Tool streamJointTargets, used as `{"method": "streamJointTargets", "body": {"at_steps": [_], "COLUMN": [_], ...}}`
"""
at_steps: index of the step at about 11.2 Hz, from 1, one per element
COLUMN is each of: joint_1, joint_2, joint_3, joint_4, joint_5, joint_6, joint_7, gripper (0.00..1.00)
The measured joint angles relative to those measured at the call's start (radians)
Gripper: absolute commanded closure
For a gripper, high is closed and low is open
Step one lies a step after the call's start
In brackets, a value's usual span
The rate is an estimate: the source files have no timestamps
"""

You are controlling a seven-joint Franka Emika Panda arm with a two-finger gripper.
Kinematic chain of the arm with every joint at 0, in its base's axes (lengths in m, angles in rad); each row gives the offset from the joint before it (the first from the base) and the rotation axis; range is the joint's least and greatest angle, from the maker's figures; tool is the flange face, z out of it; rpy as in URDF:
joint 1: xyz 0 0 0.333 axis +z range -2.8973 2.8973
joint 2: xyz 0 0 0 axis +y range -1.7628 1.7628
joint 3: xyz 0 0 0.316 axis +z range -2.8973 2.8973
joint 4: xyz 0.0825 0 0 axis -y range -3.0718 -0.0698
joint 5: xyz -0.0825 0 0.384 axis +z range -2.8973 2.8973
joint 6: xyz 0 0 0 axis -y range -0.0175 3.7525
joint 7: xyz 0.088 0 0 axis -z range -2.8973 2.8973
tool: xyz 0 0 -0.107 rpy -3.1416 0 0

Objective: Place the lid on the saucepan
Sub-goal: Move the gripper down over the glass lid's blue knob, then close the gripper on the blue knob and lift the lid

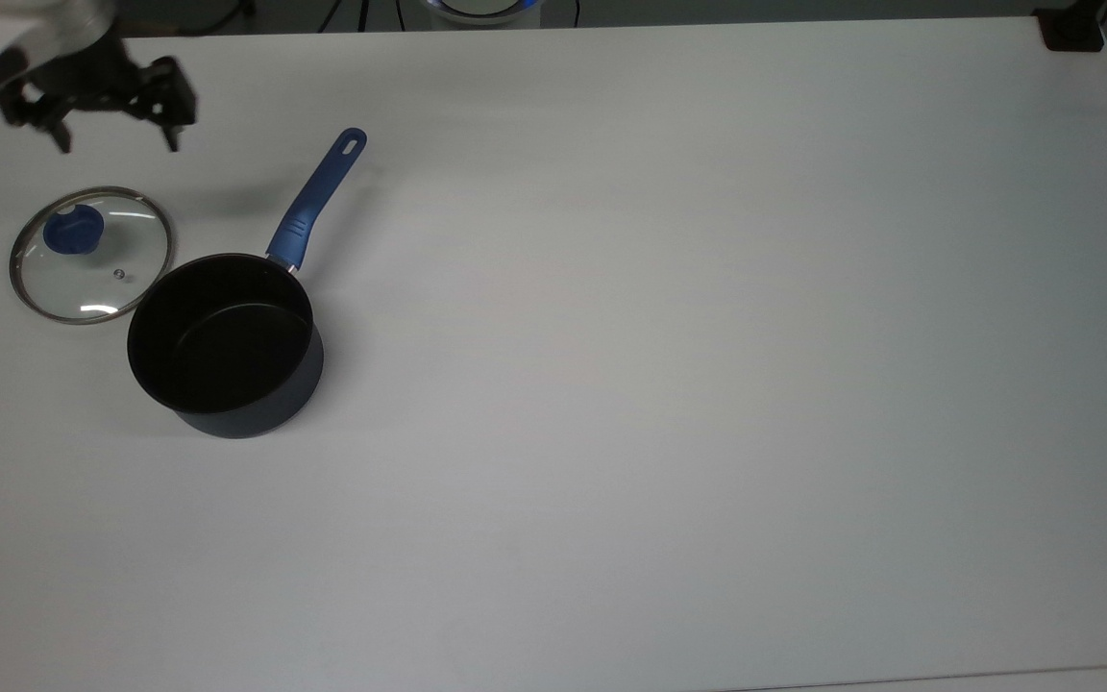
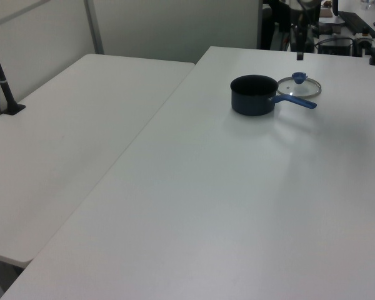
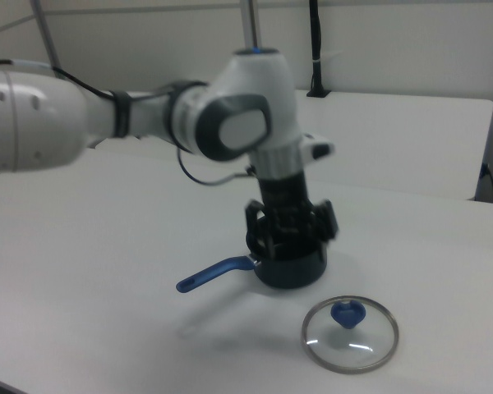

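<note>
You have one table, wide and bare toward the top view's right. One saucepan sits near its left edge, one lid flat just beside it. Your hand hangs released above the lid.

White rounded arm segments, grey joint caps, black tool (two prongs), dark cable

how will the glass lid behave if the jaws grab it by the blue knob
The lid looks like rigid glass with a metal rim, so probably stiff but breakable if dropped. Lying flat on the table, it seems unlikely to roll. Held by the knob alone, it may tilt or swing.
</note>
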Motion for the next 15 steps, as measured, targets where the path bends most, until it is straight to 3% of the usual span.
{"method": "streamJointTargets", "body": {"at_steps": [3,5,8,11,15], "joint_1": [-0.09,-0.111,-0.112,-0.111,-0.113], "joint_2": [0.098,0.153,0.216,0.252,0.256], "joint_3": [-0.018,-0.018,-0.015,-0.007,-0.007], "joint_4": [-0.002,-0.001,0.0,0.004,0.024], "joint_5": [0.065,0.068,0.068,0.09,0.097], "joint_6": [0.113,0.171,0.234,0.278,0.285], "joint_7": [-0.152,-0.224,-0.241,-0.241,-0.241], "gripper": [0.07,0.1,0.18,0.41,0.47]}}
